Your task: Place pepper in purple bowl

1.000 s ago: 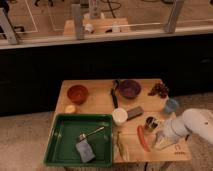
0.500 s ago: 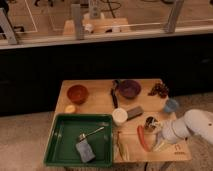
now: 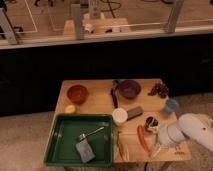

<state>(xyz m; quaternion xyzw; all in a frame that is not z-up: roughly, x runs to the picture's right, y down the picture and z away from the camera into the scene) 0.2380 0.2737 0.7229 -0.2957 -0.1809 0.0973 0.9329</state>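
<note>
The red-orange pepper lies on the wooden table near its front right edge, pointing front to back. The dark purple bowl stands at the back middle of the table and looks empty. My gripper is at the end of the white arm, which reaches in from the right. It hangs low over the table's front right corner, just right of the pepper and apart from it. The purple bowl is far behind and to the left of the gripper.
An orange-brown bowl stands back left. A green tray holds a spoon and a grey sponge. A white cup, a grey block, a blue cup, a dark cluster and a pale green stalk also lie on the table.
The arm has moved a little left and toward the table's front edge, closer to the pepper. The pepper and bowls have not moved.
</note>
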